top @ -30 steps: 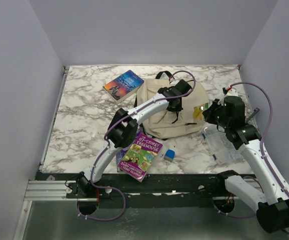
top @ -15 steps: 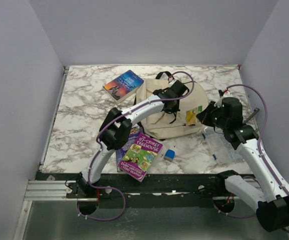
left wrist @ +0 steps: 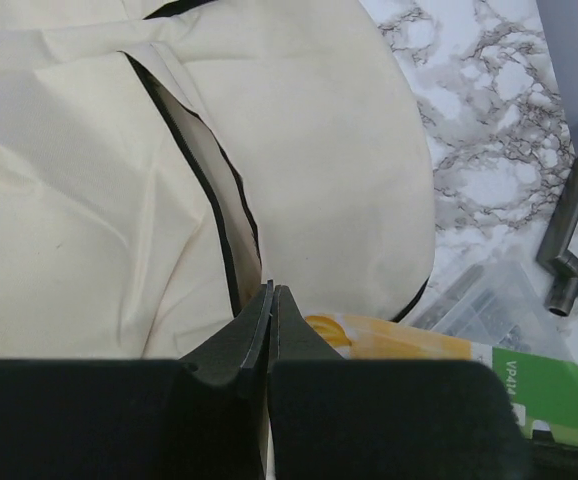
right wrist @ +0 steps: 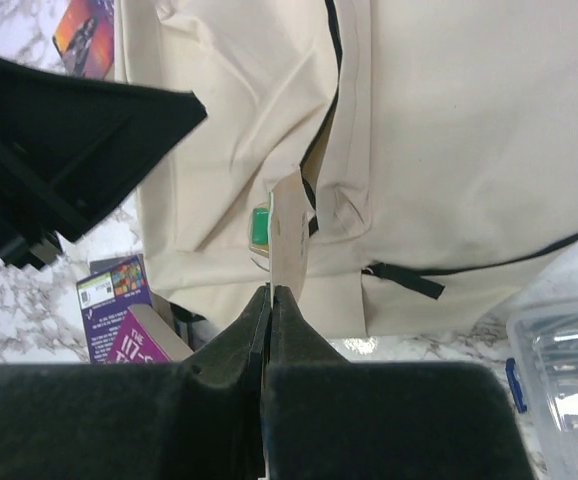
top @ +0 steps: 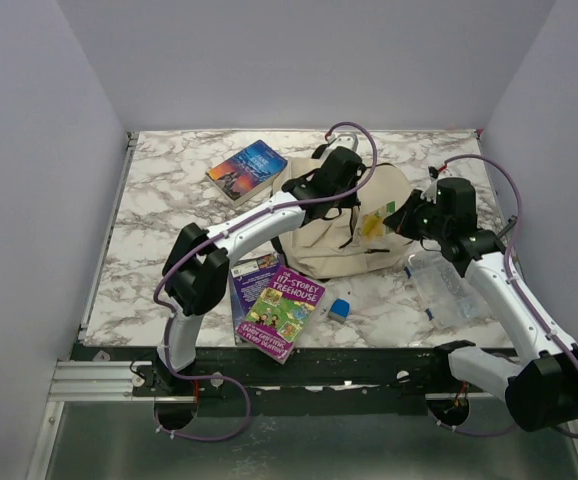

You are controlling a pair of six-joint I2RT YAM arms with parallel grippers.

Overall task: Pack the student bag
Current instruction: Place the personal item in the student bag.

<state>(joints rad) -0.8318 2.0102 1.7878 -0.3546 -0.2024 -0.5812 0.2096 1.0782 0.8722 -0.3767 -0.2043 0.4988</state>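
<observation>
The cream student bag (top: 324, 235) lies in the middle of the table, its black-trimmed zip opening (left wrist: 204, 165) slightly parted. My left gripper (top: 331, 182) is over the bag's top. Its jaws are shut (left wrist: 271, 289) at the edge of the zip opening, and a thin strip of cream fabric shows between them. My right gripper (top: 407, 216) is shut (right wrist: 271, 291) on a thin yellow-and-green card pack (top: 374, 222), seen edge-on in the right wrist view (right wrist: 289, 235). The pack's far end touches the opening. It also shows in the left wrist view (left wrist: 419, 350).
A clear plastic compartment box (top: 444, 285) lies right of the bag. A blue book (top: 247, 170) lies at the back left. A purple book (top: 287, 308) rests on another book (top: 252, 277) at the front, with a small blue block (top: 339, 310) beside them. A dark metal tool (left wrist: 574, 225) lies at the right.
My left gripper has moved up above the bag's top. My right gripper has carried the card pack a little leftward over the bag, towards the opening.
</observation>
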